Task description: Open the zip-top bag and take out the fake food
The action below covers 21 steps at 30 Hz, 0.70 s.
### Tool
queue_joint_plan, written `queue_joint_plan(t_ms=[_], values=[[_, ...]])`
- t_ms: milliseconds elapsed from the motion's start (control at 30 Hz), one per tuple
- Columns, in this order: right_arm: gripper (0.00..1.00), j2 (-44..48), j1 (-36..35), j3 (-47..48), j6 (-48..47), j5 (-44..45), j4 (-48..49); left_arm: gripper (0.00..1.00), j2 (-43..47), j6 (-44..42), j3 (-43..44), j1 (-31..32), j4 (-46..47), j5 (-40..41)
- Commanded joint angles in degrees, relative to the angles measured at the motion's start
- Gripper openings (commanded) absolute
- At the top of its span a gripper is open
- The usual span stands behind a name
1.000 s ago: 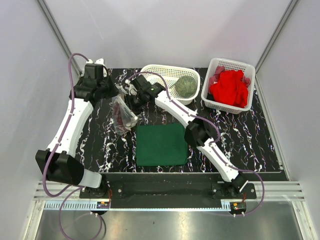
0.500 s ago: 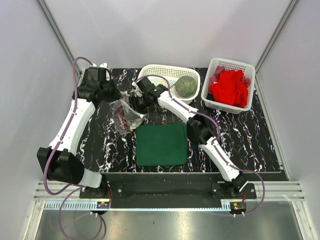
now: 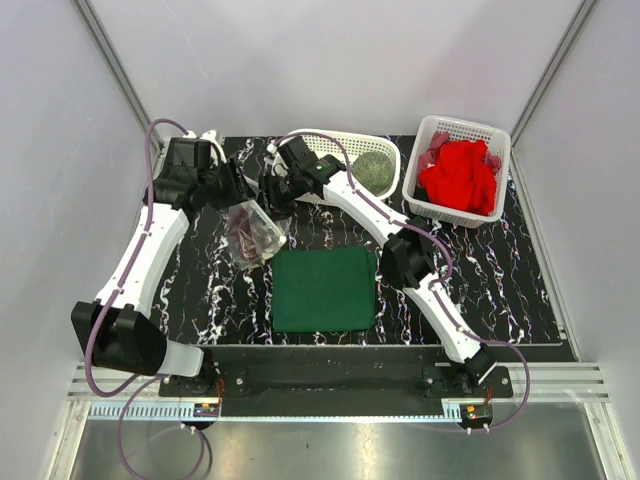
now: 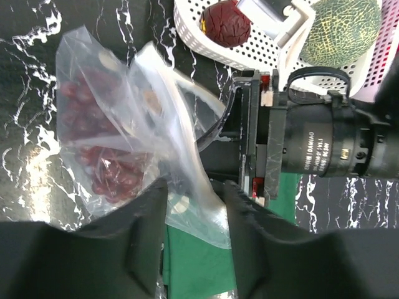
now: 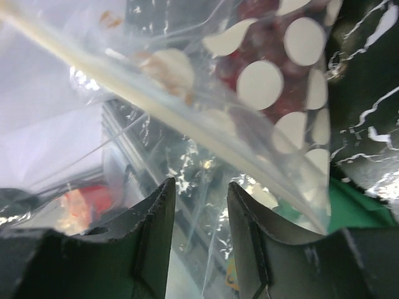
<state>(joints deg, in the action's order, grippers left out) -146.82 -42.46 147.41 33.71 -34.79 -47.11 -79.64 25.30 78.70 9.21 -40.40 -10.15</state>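
**Zip-top bag [image 3: 256,232] stretched wider as the left fingers open**

Left of centre over the marbled surface [image 3: 520,290], the left fingers [image 4: 146,240] have moved a little to the right over the past second. They are opening, with a fold of clear film between them. The zip-top bag hangs between the two arms, just beyond the far-left corner of the green cloth [image 3: 322,290]. Its top is now spread where it was bunched a second ago. That suggests the mouth is coming open, though whether the seal has fully parted cannot be told. The bag is crinkled and glossy, printed with white circles on one face, and it holds dark red berry clusters [image 4: 103,165] low in its belly. To its right, the right fingers [image 5: 153,240] are likewise part open at the film beside the pale zip strip, and they have shifted toward the far edge. Farther right, a mottled green ball [image 4: 346,25] and a dark red bumpy piece [image 4: 225,23] lie in the white basket [image 3: 330,135]. The berries appear to be what is left to take out.
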Motion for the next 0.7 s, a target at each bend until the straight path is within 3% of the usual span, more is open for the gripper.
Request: queue_joint_plan(t_ms=[0,133,267,300,533,600,633,667], values=[[0.47,3.6,-1.2,0.6,3.8,-1.9,1.5,0.5,2.2,0.1,-2.5,0.7,1.1,-0.4],[0.45,4.0,-1.4,0.8,5.9,-2.8,2.2,0.51,1.1,0.2,-3.0,1.7,1.5,0.0],[0.45,5.1,-1.6,-0.4,5.0,-1.9,2.1,0.04,0.0,-0.6,-1.5,2.0,0.6,-0.7],[0.45,5.3,-1.5,-0.5,4.3,-1.4,2.3,0.0,0.4,-0.6,-1.1,2.2,0.6,-1.0],[0.44,1.0,-2.8,2.8,-0.2,0.4,5.9,0.0,2.8,3.1,-1.7,4.4,0.9,-5.5],[0.33,0.4,-3.3,2.4,-1.1,1.0,7.6,0.0,3.3,4.0,-2.0,4.4,0.9,-5.3],[0.2,0.4,-3.4,2.1,-2.3,2.2,8.0,0.0,3.3,4.0,-2.0,4.4,0.9,-5.1],[0.18,0.7,-3.3,0.7,-3.0,4.7,8.3,0.0,3.3,3.8,-1.9,4.4,0.4,-4.5]])
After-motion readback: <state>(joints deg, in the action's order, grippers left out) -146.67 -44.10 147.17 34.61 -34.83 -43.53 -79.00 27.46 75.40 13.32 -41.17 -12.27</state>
